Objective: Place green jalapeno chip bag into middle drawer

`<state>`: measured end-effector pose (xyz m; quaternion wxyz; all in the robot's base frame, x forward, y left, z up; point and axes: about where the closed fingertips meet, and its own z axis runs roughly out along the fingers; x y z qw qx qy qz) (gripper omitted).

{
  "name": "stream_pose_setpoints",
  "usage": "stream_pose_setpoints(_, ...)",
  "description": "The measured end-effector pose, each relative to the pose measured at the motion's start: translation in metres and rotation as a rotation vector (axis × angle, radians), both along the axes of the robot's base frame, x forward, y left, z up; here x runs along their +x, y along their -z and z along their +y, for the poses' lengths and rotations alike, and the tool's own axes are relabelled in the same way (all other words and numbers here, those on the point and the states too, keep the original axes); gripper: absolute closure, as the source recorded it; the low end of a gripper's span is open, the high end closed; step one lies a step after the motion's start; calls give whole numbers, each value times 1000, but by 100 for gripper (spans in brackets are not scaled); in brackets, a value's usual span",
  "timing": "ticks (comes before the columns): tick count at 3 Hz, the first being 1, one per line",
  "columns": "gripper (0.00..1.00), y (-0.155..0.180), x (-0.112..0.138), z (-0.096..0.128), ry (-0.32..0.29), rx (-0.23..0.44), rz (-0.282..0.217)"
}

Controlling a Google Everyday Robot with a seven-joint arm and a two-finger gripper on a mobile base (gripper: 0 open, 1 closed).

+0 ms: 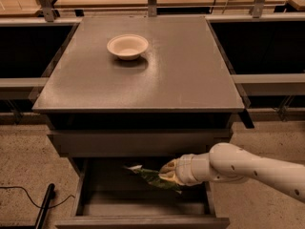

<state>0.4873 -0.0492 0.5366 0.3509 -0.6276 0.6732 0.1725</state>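
The end effector reaches from the right into the open middle drawer and pinches the right end of the green jalapeno chip bag. The bag is tilted inside the drawer, just below the closed upper drawer front. 1 cream bowl stands on the grey surface above, well apart. A black cable lies on the floor at the left.

The middle drawer stands pulled out below the worktop's front edge, open from above. The gripper, clasping the green jalapeno chip bag, fills its right half, and the left half is free. The upper drawer front limits headroom. The bowl blocks the worktop near its back edge.
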Motion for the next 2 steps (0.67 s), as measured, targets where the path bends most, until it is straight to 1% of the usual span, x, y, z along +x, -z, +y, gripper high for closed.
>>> stream_pose_setpoints(2,12,1,-1,3,-5,2,3)
